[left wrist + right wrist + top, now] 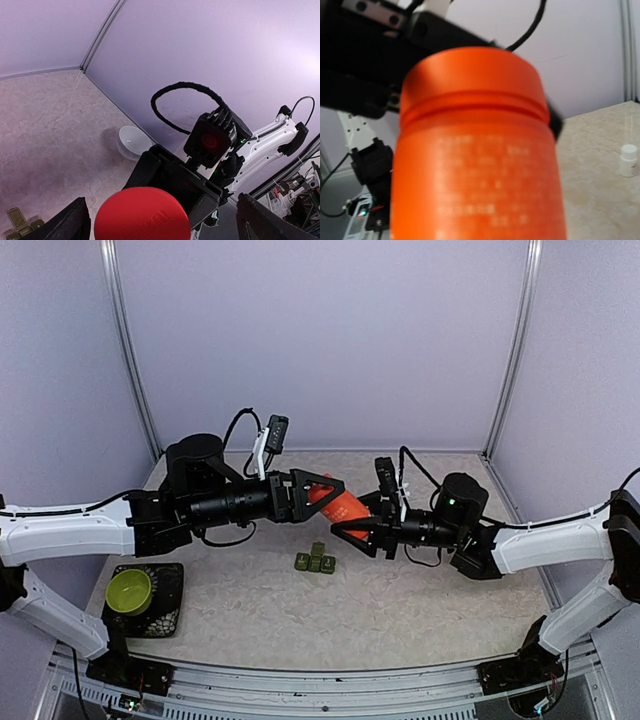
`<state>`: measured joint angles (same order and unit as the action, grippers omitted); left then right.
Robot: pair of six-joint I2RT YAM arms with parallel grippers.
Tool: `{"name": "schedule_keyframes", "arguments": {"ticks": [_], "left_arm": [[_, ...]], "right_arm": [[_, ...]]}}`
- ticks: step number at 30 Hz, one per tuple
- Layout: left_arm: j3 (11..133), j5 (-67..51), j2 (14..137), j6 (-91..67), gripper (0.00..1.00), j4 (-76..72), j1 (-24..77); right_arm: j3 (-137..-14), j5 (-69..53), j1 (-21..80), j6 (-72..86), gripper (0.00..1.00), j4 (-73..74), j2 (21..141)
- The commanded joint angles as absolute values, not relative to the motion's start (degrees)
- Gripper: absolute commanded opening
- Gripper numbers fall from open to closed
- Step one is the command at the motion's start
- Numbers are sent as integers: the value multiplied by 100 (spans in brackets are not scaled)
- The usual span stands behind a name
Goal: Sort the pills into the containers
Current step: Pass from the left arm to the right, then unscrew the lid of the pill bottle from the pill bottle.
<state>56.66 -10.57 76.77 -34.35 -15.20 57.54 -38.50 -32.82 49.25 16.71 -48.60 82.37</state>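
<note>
Barely begun: right claw [352, 523] grasps the capped bottle [340, 506], left claw [165, 222] spread wide; containers [315, 562] await pills.

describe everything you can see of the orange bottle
The orange bottle is a smooth plastic cylinder with faint pale print on its side. Its matching round cap is on and has raised lettering on top. The bottle is held tilted in the air above the table. The right hand grips its body, and the left hand stands open around the cap end without touching it.
</note>
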Motion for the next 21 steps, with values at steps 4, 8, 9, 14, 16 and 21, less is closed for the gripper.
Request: {"name": "schedule_keyframes", "arguments": {"ticks": [4, 8, 9, 14, 16, 21], "left_arm": [[5607, -1354, 7751, -3058, 99, -2088, 5682], [5607, -1494, 7826, -3056, 99, -2242, 5686], [5603, -1520, 7834, -3058, 99, -2263, 5686], [5535, -1615, 7827, -3072, 99, -2304, 5704], [5491, -1617, 7799, -3061, 99, -2311, 5719], [5410, -1626, 7724, -3044, 98, -2320, 5738]], "right_arm": [[-3946, -3533, 5210, 1842, 13, -5115, 8258], [-4024, -3500, 5268, 1916, 13, -5152, 8401], [-4032, -3487, 5268, 1947, 13, -5179, 8425], [-4026, -3106, 5267, 1993, 11, -5097, 8410], [-3998, -2904, 5257, 1970, 9, -5032, 8371], [-3946, -2665, 5194, 1992, 9, -4956, 8332]]}}
